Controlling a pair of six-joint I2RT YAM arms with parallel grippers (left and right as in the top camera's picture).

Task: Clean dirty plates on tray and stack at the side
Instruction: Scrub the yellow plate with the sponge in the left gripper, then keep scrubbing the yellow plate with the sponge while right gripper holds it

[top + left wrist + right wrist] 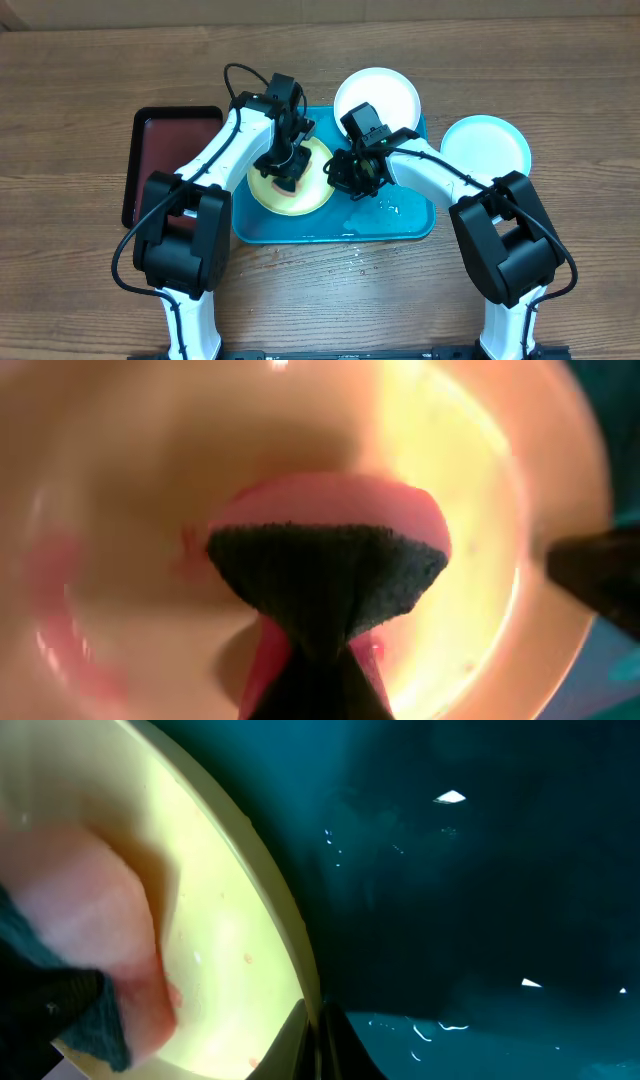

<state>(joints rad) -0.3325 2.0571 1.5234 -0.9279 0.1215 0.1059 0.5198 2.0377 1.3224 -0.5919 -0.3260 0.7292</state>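
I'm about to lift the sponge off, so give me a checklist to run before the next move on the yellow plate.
1. Left hand shut on the sponge: ok.
2. Sponge pressed on the yellow plate: ok.
3. Right hand shut on the plate's rim: ok.
4. Plate wiped clean: not ok, red smears show.
5. Plate inside the blue tray: ok.
6. Stacking spot: blue plate lies on the table right of the tray: ok.
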